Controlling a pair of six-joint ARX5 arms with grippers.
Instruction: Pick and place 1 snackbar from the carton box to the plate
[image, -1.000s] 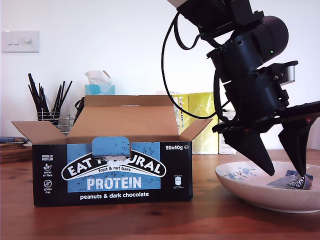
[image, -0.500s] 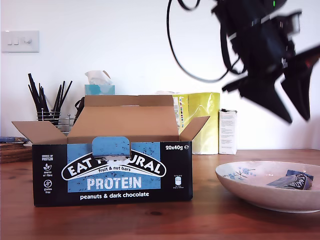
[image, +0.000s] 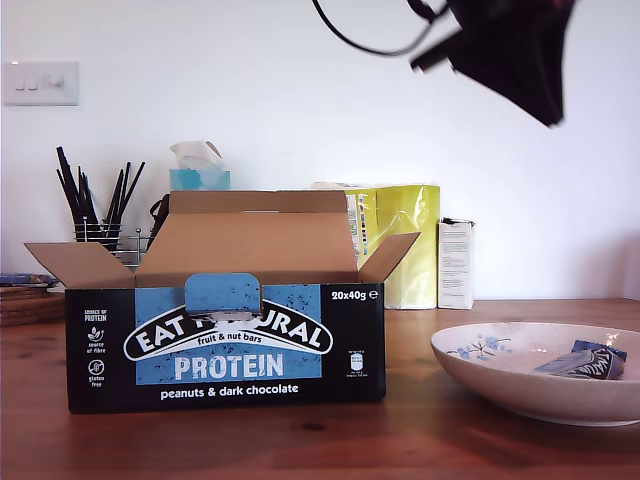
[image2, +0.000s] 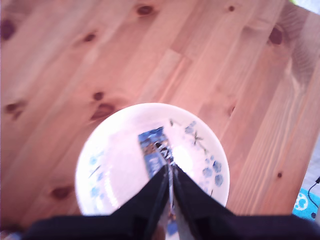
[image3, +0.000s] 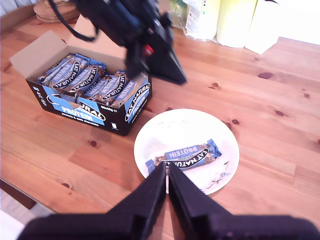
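The snackbar (image: 585, 362) (image2: 152, 150) (image3: 185, 157), in a blue and dark wrapper, lies flat in the plate (image: 500, 385) (image2: 110, 165) (image3: 175, 125), free of both grippers. The carton box (image: 225, 345) (image3: 85, 107) stands open at the exterior view's left, holding several more bars (image3: 90, 80). My first gripper (image: 550, 118) (image2: 171, 172) hangs high above the plate, blurred, its fingers together on nothing. My second gripper (image3: 167, 167) is also shut and empty, high up and looking down on the plate and box; the exterior view does not show it.
Behind the box stand a yellow-green packet (image: 400, 245), a narrow white carton (image: 456, 263), a tissue box (image: 199, 170) and a wire holder of black sticks (image: 95, 205). The second wrist view shows the table's edge (image3: 15, 195) beside the box.
The arm over the plate has risen from the dish to the top of the exterior view, and its open fingers have come together. The snackbar stays in the plate.
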